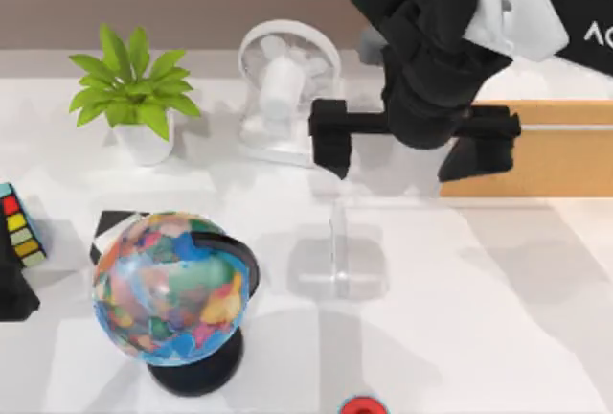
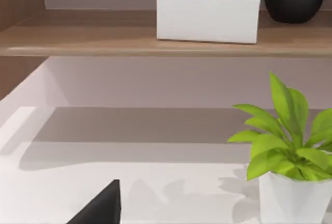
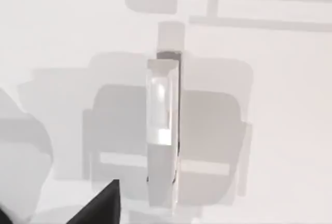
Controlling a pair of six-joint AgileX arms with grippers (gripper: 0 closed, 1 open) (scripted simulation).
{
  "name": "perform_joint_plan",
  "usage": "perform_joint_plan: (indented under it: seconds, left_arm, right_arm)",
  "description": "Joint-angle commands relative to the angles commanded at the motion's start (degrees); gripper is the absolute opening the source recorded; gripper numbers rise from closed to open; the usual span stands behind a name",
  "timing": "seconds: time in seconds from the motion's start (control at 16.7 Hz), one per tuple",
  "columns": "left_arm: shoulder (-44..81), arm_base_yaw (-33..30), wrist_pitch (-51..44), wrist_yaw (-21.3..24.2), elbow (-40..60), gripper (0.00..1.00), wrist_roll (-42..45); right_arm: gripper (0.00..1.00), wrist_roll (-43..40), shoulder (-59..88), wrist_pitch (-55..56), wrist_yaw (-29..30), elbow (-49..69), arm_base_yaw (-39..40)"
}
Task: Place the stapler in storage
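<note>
From above, my right gripper (image 1: pixel 414 141) hangs over the table (image 1: pixel 479 318) with its fingers spread wide apart, gripping nothing. The stapler (image 1: pixel 339 246) lies on the table just below it, near the globe (image 1: pixel 170 287), and storage (image 1: pixel 536 160) is beside my gripper. In my right wrist view, the stapler (image 3: pixel 163 130) lies flat on the table directly under me.
</note>
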Motion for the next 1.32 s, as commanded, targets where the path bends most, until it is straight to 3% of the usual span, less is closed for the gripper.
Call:
perform_joint_plan:
  seconds: [0.42,0.78,1.32]
  left_arm:
    - [0.0,0.0,0.0,0.0,0.0,1.0,0.0]
    - [0.0,0.0,0.0,0.0,0.0,1.0,0.0]
    - [0.0,0.0,0.0,0.0,0.0,1.0,0.0]
  right_arm:
    - [1.0,5.2,16.9,-9.1,0.0,14.2,5.5]
    - [1.0,5.2,16.9,-8.8,0.0,13.9,5.3]
    - [1.0,5.4,19.6,0.5,0.0,7.3,5.6]
